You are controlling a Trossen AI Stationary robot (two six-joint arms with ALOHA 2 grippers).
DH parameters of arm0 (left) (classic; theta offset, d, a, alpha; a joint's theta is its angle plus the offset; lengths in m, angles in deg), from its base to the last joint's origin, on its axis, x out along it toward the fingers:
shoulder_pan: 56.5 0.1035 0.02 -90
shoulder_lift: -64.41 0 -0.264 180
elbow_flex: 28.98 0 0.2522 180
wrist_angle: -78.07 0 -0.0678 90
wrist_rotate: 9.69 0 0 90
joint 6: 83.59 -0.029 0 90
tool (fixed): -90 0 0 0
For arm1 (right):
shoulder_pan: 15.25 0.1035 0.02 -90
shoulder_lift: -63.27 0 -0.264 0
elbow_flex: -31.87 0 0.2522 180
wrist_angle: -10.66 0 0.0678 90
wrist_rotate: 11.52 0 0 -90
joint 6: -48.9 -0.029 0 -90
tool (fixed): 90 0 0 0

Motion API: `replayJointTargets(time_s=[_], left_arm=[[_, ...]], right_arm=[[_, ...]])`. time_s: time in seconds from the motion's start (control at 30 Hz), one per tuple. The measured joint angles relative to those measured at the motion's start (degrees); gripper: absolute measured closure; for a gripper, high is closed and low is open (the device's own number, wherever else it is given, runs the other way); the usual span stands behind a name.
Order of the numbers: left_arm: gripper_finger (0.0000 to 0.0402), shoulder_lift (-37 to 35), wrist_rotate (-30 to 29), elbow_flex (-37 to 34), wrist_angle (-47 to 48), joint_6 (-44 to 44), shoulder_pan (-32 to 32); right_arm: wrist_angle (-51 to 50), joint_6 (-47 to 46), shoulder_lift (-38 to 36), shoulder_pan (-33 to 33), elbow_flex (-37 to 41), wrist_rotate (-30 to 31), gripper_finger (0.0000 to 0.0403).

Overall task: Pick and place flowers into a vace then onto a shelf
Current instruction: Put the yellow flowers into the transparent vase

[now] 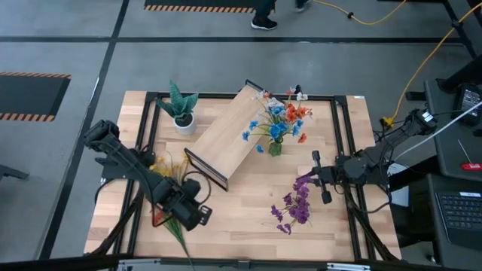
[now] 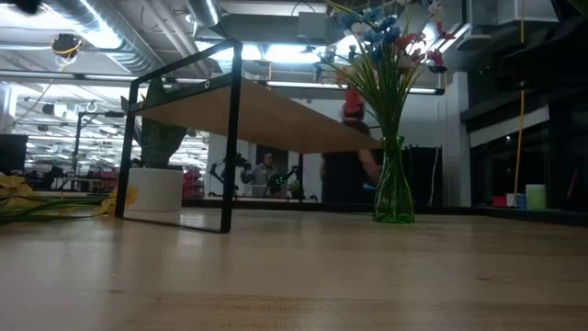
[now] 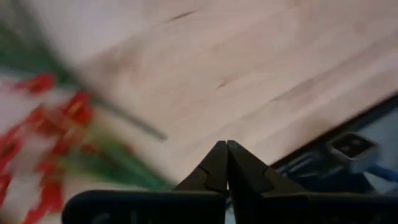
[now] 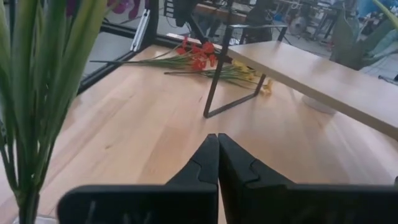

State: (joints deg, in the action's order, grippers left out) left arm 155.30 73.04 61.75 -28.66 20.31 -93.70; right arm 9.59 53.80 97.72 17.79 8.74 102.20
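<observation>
Both claws pinched shut and empty, left gripper (image 1: 202,216) over the red sprig (image 1: 160,217) at the table's (image 1: 248,226) front-left corner, right gripper (image 1: 321,178) by the purple sprig (image 1: 297,205), likely lining up pickups; two vases (image 1: 276,147) already holding flowers (image 1: 282,117), one of them beside one shelf (image 1: 226,134), one yellow sprig (image 1: 167,165) loose.
</observation>
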Motion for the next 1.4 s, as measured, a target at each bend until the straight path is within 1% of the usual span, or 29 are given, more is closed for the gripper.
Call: replayJointTargets(time_s=[0.13, 0.23, 0.33, 0.4, 0.57, 0.7, 0.83, 0.9, 0.97, 1.07, 1.4], left_arm=[[0.0401, 0.0, 0.1, 0.0, 3.5, 9.6, -2.9], [0.0399, 0.0, -0.5, 0.0, 4.0, 16.9, -5.3], [0.0397, 0.1, -0.7, -0.1, 4.0, 23.0, -7.8], [0.0397, 0.9, -0.7, -0.2, 3.9, 25.4, -9.2], [0.0396, 4.0, -0.7, -0.2, 1.5, 25.8, -11.4], [0.0396, 6.6, -0.2, -0.2, -3.9, 25.5, -11.9], [0.0396, 8.7, 4.4, -0.2, -8.3, 25.4, -12.4], [0.0396, 9.6, 7.0, -0.2, -9.0, 25.4, -12.8], [0.0398, 10.0, 8.2, -0.2, -9.1, 25.4, -13.0], [0.0400, 10.3, 7.7, -0.2, -9.1, 25.4, -13.2], [0.0396, 10.3, 1.3, -0.2, -8.9, 25.0, -13.8]], right_arm=[[0.0, 0.7, 0.0, 0.0, 0.0, 0.0, 0.0403], [0.0, 1.6, 0.0, 0.0, 0.0, 0.0, 0.0403], [-0.1, 1.8, 0.0, 0.0, 0.0, 0.0, 0.0403], [-0.1, 1.8, 0.0, 0.0, 0.0, 0.0, 0.0403], [-0.2, 3.2, 0.0, 0.0, 0.0, 0.1, 0.0403], [-0.2, 3.2, 0.0, 0.0, 0.0, 0.1, 0.0403], [-0.2, 3.2, 0.0, 0.0, 0.0, 0.2, 0.0403], [-0.2, 3.2, 0.0, 0.0, 0.0, 0.2, 0.0403], [-0.1, 3.2, 0.0, 0.0, 0.0, 0.2, 0.0402], [-0.1, 3.2, 0.0, 0.0, 0.0, 0.2, 0.0402], [-0.1, 3.2, 0.0, 0.0, 0.0, 0.2, 0.0402]])
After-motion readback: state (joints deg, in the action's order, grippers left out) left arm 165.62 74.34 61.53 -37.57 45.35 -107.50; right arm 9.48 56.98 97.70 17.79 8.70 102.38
